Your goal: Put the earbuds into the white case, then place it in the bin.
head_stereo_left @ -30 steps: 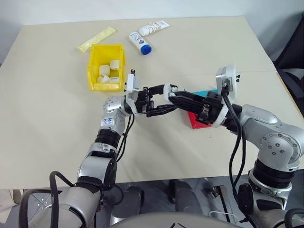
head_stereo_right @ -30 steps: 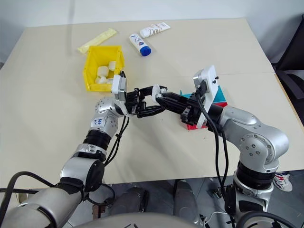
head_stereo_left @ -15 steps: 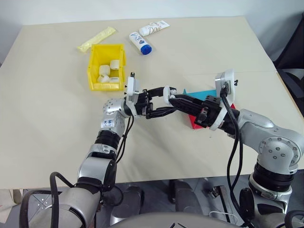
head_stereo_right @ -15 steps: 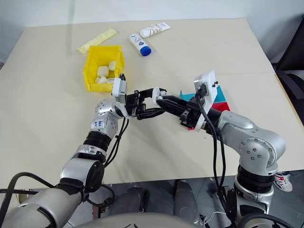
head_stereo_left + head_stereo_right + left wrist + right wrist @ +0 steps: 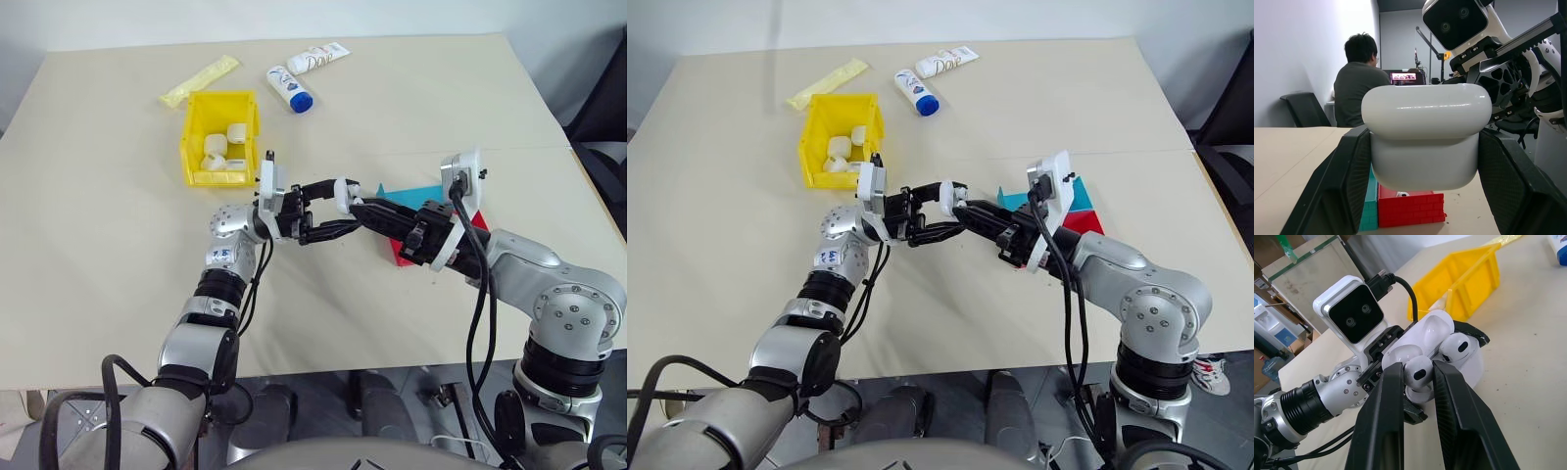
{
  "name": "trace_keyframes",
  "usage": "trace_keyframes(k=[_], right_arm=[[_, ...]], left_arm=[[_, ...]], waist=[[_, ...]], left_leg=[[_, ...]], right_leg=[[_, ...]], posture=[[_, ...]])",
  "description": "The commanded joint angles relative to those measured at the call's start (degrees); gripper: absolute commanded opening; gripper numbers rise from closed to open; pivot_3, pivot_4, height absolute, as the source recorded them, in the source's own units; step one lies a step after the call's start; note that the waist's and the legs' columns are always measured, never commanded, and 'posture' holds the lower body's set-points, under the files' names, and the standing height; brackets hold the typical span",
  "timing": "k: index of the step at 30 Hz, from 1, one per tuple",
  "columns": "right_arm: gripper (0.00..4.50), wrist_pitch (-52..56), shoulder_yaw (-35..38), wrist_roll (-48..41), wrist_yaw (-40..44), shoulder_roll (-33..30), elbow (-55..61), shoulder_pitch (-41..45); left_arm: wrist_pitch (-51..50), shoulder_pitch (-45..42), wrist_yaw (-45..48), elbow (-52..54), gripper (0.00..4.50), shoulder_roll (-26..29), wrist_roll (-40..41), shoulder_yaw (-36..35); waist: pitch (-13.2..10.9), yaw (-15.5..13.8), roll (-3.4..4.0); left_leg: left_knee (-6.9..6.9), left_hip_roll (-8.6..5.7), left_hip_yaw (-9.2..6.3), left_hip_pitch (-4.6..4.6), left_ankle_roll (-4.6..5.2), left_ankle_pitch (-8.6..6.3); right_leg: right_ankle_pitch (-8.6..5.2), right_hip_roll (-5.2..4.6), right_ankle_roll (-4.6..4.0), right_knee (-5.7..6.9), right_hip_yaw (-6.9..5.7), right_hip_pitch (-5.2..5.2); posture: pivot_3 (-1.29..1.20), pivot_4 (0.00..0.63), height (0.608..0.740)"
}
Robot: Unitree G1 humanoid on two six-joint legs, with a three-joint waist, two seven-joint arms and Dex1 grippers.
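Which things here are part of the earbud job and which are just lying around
Job:
white case, clamped in the left gripper
earbud, pinched in the right gripper
second earbud, seated in the case
yellow bin

Lying about:
two white tubes
yellow packet
red tray
teal tray

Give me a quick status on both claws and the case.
Left claw shut on the white case, lid open. Right claw shut on an earbud at the case; another earbud already seated. The bin nearby holds more white cases; nothing in the way.
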State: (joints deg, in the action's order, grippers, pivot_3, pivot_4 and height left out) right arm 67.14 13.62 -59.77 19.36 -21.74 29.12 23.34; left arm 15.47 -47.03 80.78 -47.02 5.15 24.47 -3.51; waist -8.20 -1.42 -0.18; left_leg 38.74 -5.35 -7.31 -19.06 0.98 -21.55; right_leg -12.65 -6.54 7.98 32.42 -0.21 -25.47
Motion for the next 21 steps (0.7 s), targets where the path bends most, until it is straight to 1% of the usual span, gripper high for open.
trace_keyframes(k=[1, 7, 19, 21], right_arm=[[0.49, 2.12, -1.54, 4.40, -4.02, -3.08, -4.77, -1.35], [0.49, 0.61, -5.00, 5.29, -2.50, -5.94, -4.81, 0.32], [0.49, -0.75, -6.69, 4.30, -1.63, -7.78, -5.75, 1.36], [1.20, -1.33, -6.78, 4.35, -1.45, -7.89, -5.46, 1.48]], left_arm=[[2.43, -2.24, 1.93, 3.78, 2.81, -0.15, 3.40, -2.78], [2.39, -1.78, 3.27, 3.96, 2.81, -0.45, 3.10, -1.87], [3.13, -2.16, 3.24, 3.32, 2.81, -0.77, 2.88, -2.12], [3.21, -2.22, 3.16, 3.21, 2.81, -0.76, 2.82, -2.11]], waist=[[0.00, 0.00, 0.00], [0.00, -0.01, 0.00], [0.01, -0.04, -0.02], [0.01, -0.07, -0.02]], left_leg=[[0.00, 0.00, 0.00, 0.00, 0.00, 0.00], [0.00, 0.00, 0.00, 0.00, 0.00, 0.00], [0.01, 0.00, 0.00, -0.01, 0.00, 0.00], [0.01, 0.00, 0.00, -0.01, 0.00, 0.00]], right_leg=[[0.00, 0.00, 0.00, 0.00, 0.00, 0.00], [0.00, 0.00, 0.00, 0.00, 0.00, 0.00], [0.00, 0.00, 0.00, -0.01, 0.00, 0.00], [0.00, 0.00, 0.00, -0.01, 0.00, 0.00]], posture=[[0.00, 0.150, 0.740], [0.00, 0.150, 0.740], [0.00, 0.150, 0.740], [0.00, 0.150, 0.740]])
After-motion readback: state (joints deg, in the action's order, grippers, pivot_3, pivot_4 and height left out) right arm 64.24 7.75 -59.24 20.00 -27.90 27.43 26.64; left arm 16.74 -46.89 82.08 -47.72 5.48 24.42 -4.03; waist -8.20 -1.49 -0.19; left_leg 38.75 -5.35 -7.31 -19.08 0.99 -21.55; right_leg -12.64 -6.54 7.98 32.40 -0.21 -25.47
